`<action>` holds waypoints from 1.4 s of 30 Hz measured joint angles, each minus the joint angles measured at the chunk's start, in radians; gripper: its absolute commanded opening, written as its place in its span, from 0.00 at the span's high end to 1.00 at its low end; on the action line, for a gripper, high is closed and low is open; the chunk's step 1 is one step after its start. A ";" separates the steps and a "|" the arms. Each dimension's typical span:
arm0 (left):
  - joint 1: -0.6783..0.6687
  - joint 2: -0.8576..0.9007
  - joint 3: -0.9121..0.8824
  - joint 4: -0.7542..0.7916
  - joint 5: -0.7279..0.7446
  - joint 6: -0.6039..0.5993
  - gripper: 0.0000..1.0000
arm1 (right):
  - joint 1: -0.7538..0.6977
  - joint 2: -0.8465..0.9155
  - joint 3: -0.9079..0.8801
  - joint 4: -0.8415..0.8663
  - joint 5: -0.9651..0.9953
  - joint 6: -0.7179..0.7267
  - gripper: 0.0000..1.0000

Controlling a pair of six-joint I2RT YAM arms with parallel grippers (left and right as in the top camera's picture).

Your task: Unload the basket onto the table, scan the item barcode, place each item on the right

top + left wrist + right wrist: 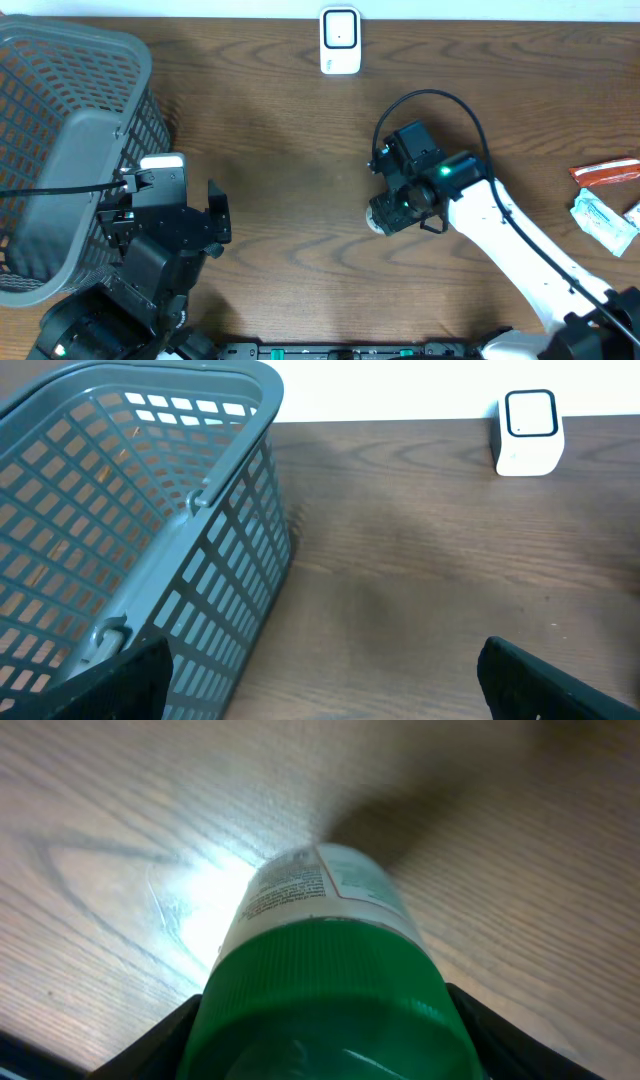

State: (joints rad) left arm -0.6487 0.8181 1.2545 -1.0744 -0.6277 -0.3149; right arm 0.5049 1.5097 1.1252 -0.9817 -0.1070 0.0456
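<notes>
Wood-grain table [300,140] meets a pale wall [150,8] at the white scanner [340,40]. Right of the scanner, nearer, right jaws open around the green-capped bottle [322,980]; left of it, by the basket [88,150], left jaws gape.

One bottle [320,890] with one green cap [320,1005]. One white scanner [340,40]. One grey basket [72,150]. Three packets lie at the right edge of the one desk [290,150]: one red packet [605,172] and two white packets [598,217], the second cut off by the frame. Two arms, with one gripper each: left gripper [320,660] and right gripper [395,210], two in all. Two black cables, one per arm.
</notes>
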 measured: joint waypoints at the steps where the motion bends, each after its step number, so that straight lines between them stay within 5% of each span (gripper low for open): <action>1: 0.000 0.000 0.000 0.000 0.000 0.000 0.02 | 0.000 0.011 0.000 -0.008 -0.003 -0.015 0.36; 11: 0.000 0.000 0.000 0.000 0.000 0.000 0.02 | 0.000 0.116 0.000 -0.065 0.008 -0.093 0.20; 15: 0.000 0.000 0.000 0.000 0.000 0.000 0.02 | 0.000 0.139 0.004 -0.089 0.021 -0.089 0.01; 20: 0.000 0.000 0.000 0.000 -0.001 0.000 0.02 | 0.000 0.148 0.150 -0.285 0.021 0.034 0.01; 29: 0.000 0.000 0.000 0.000 0.000 0.000 0.02 | 0.000 0.143 0.359 -0.370 -0.029 0.625 0.01; 32: 0.000 0.000 0.000 0.000 0.000 0.000 0.02 | 0.000 0.143 0.317 -0.398 -0.039 0.918 0.14; 36: 0.000 0.000 0.000 -0.001 0.000 0.000 0.02 | 0.000 0.143 0.180 -0.393 -0.036 1.349 0.09; 42: 0.000 0.000 0.000 -0.001 0.000 0.000 0.02 | -0.002 0.108 0.028 -0.127 -0.046 1.636 0.04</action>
State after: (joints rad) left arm -0.6487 0.8181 1.2545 -1.0756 -0.6281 -0.3149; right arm 0.5034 1.6176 1.1530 -1.1084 -0.1528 1.6814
